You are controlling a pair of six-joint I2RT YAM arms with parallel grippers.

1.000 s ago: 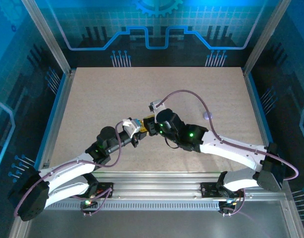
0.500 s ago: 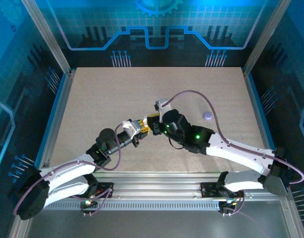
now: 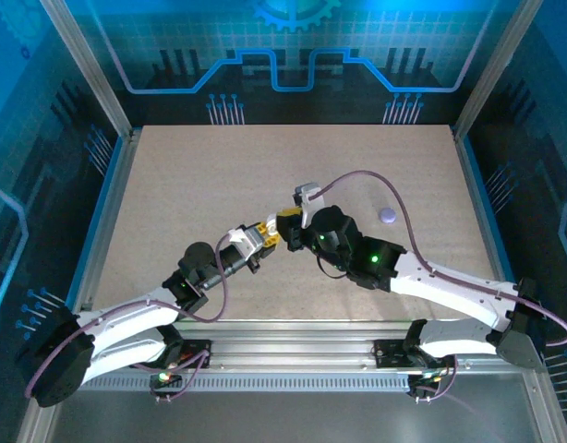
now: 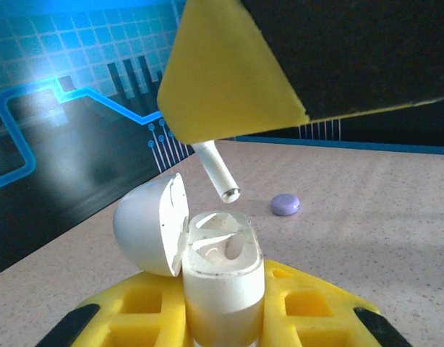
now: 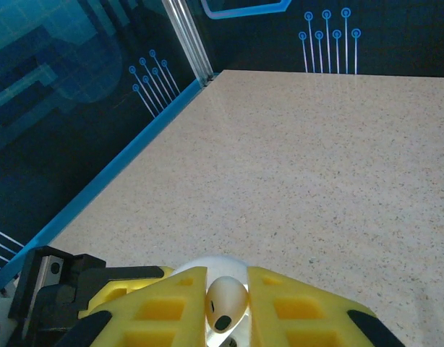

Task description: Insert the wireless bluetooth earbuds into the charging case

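Note:
My left gripper [image 4: 222, 307] is shut on the white charging case [image 4: 223, 278], holding it upright between yellow fingers [image 4: 139, 303] with its lid [image 4: 146, 228] swung open to the left. Just above the case's open top hangs the stem of a white earbud [image 4: 218, 175], a small gap below its tip. My right gripper [image 5: 228, 302] is shut on that earbud [image 5: 226, 302], bulb toward the camera, with the case lid [image 5: 216, 262] just beyond it. From above, the left gripper [image 3: 262, 238] and right gripper [image 3: 289, 221] meet at the table's middle.
A small pale purple rounded piece [image 3: 387, 215] lies on the speckled tabletop [image 3: 191, 185] to the right of the grippers, also behind the case as the same purple piece [image 4: 285, 204]. A purple cable [image 3: 357, 177] arches over the right arm. Metal rails frame the table.
The right gripper has shifted a little to the right and away from the bases. The cable loop has moved off the purple piece.

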